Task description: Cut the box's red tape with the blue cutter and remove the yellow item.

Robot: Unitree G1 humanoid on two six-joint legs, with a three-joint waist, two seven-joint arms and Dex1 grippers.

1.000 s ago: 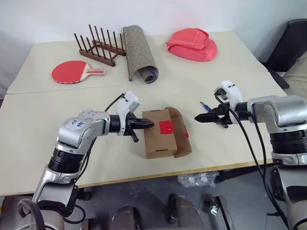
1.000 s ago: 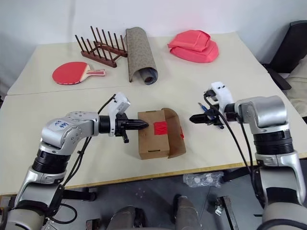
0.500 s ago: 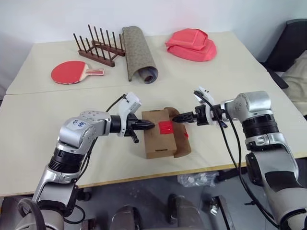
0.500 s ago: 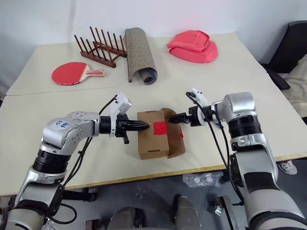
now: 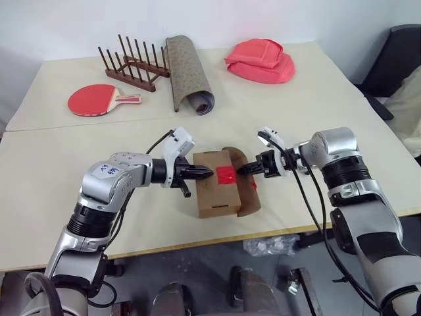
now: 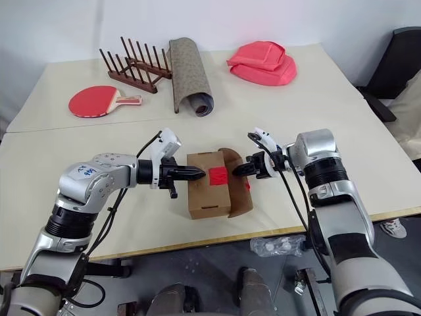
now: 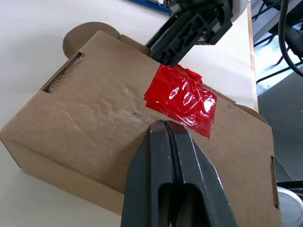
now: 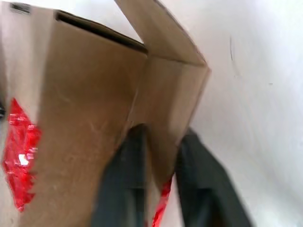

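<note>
Head eyes look down over the table [image 5: 52, 171], both wrist views close on the box [image 7: 94, 123]

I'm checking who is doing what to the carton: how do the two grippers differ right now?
The left gripper is shut on nothing, its tip pressing the top of the brown cardboard box; the right gripper pinches the box's raised flap. They approach from opposite sides. Both are black and two-fingered.

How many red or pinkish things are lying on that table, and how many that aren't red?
Red or pink: 3 (table-tennis paddle, folded pink cloth, red tape)
Brown or wooden: 2 (box, wooden rack)
Patterned grey-brown: 1 (rolled mat)
Blue: 1 (cutter)
Total: 7
</note>
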